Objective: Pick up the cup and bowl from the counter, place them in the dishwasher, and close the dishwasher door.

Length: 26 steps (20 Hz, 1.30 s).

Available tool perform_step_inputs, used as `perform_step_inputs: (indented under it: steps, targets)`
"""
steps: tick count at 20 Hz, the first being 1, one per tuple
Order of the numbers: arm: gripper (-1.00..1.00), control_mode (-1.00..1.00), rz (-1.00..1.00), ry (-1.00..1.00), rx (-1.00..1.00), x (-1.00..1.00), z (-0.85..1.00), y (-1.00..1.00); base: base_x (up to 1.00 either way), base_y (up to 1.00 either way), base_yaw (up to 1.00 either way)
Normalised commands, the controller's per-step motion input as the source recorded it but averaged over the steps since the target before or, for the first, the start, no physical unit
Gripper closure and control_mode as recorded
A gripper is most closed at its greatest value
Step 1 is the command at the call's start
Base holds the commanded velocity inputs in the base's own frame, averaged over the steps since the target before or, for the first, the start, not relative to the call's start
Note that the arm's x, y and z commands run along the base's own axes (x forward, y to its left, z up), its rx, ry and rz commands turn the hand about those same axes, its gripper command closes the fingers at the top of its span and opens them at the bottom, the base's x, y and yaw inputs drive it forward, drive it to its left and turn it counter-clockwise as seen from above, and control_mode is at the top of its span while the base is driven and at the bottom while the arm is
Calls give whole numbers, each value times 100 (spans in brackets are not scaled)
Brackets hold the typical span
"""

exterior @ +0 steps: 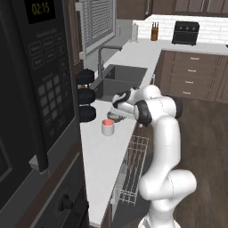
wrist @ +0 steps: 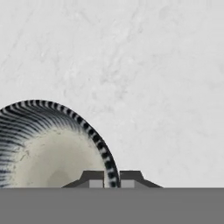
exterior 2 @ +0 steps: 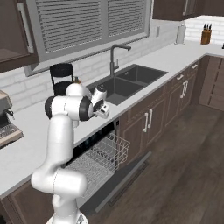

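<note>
The striped grey bowl (wrist: 48,148) is pinched at its rim by the narrowed two-finger gripper (wrist: 111,178), while the white red-lined cup (exterior: 108,127) is left on the pale counter (exterior: 100,156), with the dishwasher door (exterior 2: 120,179) down.

Faucet (exterior 2: 114,54) behind sink (exterior 2: 127,81); knife block (exterior: 154,32) w/ toaster (exterior: 185,32) far back.

The cup (exterior: 107,127) is sitting on the counter (exterior: 100,156), around the middle of its depth, with the bowl (exterior: 116,116) just behind it toward the sink (exterior: 119,80). The gripper (wrist: 111,178) is straddling the bowl's rim. Below the counter, the rack (exterior 2: 98,161) is sticking out of the dishwasher (exterior 2: 94,140) over the dishwasher door (exterior 2: 127,177).
</note>
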Motion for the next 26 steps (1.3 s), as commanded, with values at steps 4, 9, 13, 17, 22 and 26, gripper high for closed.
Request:
perform_step_inputs:
  steps: [4,9,13,17,22,26]
  targets:
    - [100,-100,-21,6,1,-51,15,-62,0,0,0]
    - [100,-100,-15,5,0,-97,18,-83,0,0,0]
    - [100,-100,-6,0,0,-100,14,-92,0,0,0]
    - [100,-100,0,0,0,-100,-1,-69,0,0,0]
    - [100,-100,0,-11,0,-100,-31,-41,0,0,0]
    - [100,-100,2,-21,5,-62,-74,-3,0,0,0]
